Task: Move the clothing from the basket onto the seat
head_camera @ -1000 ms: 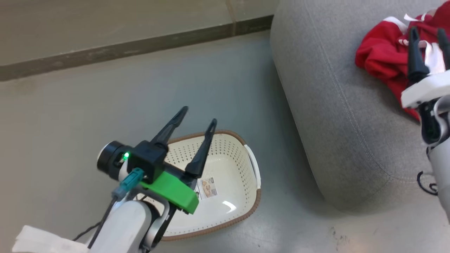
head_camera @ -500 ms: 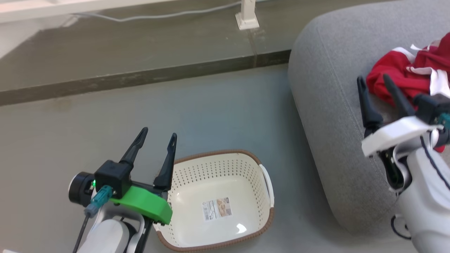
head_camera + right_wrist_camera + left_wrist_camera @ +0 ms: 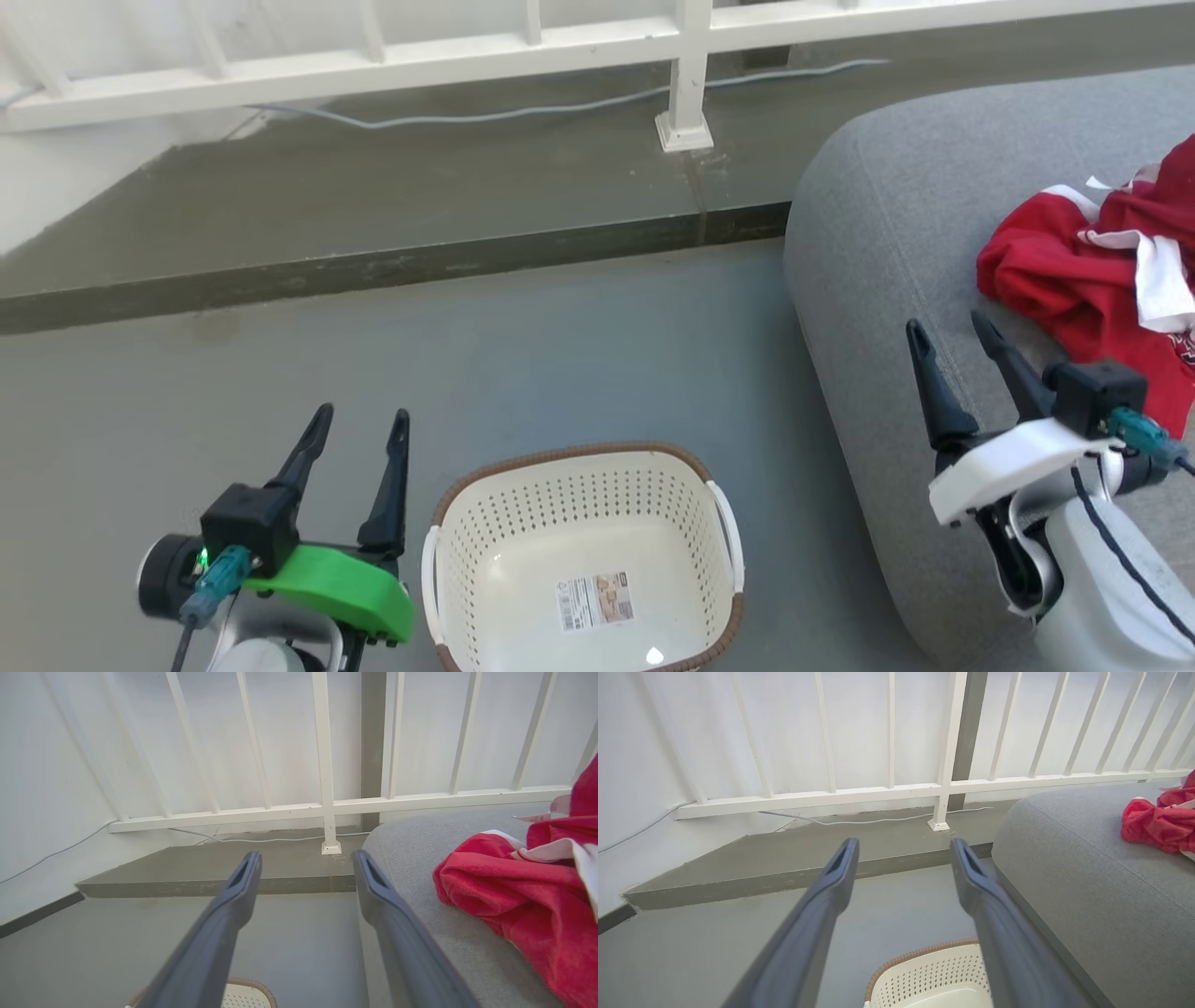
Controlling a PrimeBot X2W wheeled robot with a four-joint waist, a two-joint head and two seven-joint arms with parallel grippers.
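Observation:
The red clothing with white panels lies bunched on the grey seat at the right; it also shows as clothing in the right wrist view and clothing in the left wrist view. The cream basket with brown rim stands on the floor at bottom centre, holding nothing but its label sticker. My left gripper is open, just left of the basket. My right gripper is open above the seat's near edge, left of the clothing, holding nothing.
A white railing with a post runs along the back on a raised grey step. A pale cable lies along the step. Grey floor spreads between the step, the basket and the seat.
The head camera has tilted up, bringing the railing into view. My left gripper has drawn back from over the basket to its left. My right gripper has pulled back off the clothing.

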